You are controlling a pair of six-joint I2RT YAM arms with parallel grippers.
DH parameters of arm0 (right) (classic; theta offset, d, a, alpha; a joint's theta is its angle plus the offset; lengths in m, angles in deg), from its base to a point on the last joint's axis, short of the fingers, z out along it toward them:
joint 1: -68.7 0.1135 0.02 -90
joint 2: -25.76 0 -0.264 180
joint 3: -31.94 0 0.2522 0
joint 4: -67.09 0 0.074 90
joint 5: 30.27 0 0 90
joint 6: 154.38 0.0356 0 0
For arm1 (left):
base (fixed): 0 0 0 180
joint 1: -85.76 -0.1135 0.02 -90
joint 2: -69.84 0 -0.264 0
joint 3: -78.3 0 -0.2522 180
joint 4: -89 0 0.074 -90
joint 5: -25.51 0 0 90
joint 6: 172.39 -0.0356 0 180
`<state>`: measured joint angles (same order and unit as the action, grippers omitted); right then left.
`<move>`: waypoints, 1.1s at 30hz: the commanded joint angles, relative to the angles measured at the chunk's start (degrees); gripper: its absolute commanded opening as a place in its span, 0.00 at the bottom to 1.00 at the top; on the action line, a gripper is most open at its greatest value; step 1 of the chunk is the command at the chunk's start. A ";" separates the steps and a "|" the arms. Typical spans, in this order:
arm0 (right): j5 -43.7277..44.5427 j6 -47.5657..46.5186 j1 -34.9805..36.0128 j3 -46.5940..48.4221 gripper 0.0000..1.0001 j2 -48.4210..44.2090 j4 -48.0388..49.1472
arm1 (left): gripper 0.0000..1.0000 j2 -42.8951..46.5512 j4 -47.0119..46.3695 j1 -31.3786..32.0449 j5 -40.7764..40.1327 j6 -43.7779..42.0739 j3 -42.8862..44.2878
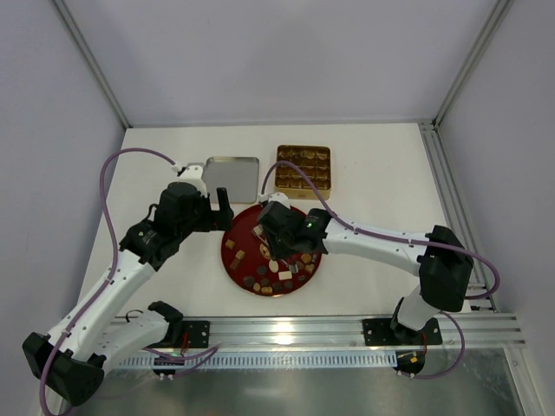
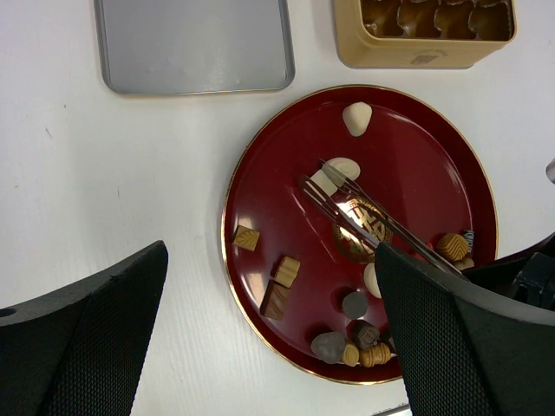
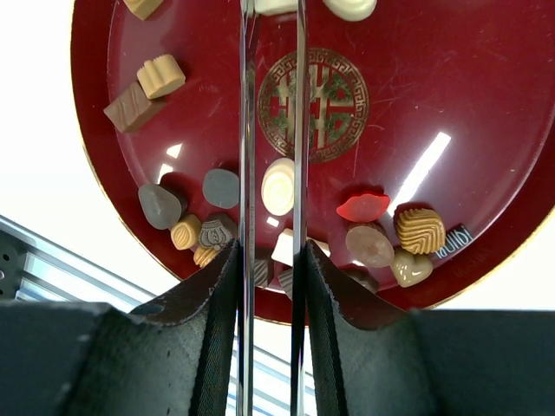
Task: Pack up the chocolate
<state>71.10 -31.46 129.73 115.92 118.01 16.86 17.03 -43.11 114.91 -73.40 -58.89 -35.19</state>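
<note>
The left gripper (image 1: 217, 204) hovers over the worktop (image 2: 130, 173) beside the lid (image 2: 195, 43), its fingers (image 2: 87, 338) spread wide and gripping nothing. It looks idle, but it sits just beside the plate (image 2: 416, 147). A careless move could nudge the rim and send pieces sliding.

The chocolate (image 2: 282, 270) lies scattered on the plate, most of it crowded at the near edge. The tweezers (image 2: 373, 221) reach across the plate's middle, their 2 tips at a cream piece (image 2: 342, 169). Whether the tips touch it cannot be told.

The right gripper (image 3: 271, 251) has its fingers clenched on the tweezers' shanks, so the pinch depends on how hard they squeeze. The likely failures:

- The flat-sided, squarish cream piece may squirt out from between the thin tips.
- A weak pinch may drop it on the way over the plate's rim.
- The long tines may drag over an oval piece (image 3: 278, 185) lying beneath them and shove it into its neighbours.

Farther right stands the tin (image 2: 416, 52), its near cups seemingly empty. Its raised wall could catch the tips, and a piece let go off-centre may land across a divider rather than in 1 cup.
</note>
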 commanded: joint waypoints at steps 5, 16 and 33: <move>3.04 -2.07 -1.26 4.05 0.32 -4.62 -2.03 | 1.00 0.70 -1.52 0.12 0.47 -0.30 0.51; -0.47 -6.38 -11.28 6.42 0.32 -9.19 -2.12 | 1.00 0.87 -1.52 0.12 0.12 -0.22 0.42; -4.87 -12.27 -28.52 21.01 0.32 5.48 2.63 | 1.00 0.43 -1.52 0.12 0.56 -0.30 0.42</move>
<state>67.28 -42.06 101.62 132.25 120.67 17.29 17.09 -43.11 114.91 -73.40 -58.89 -35.19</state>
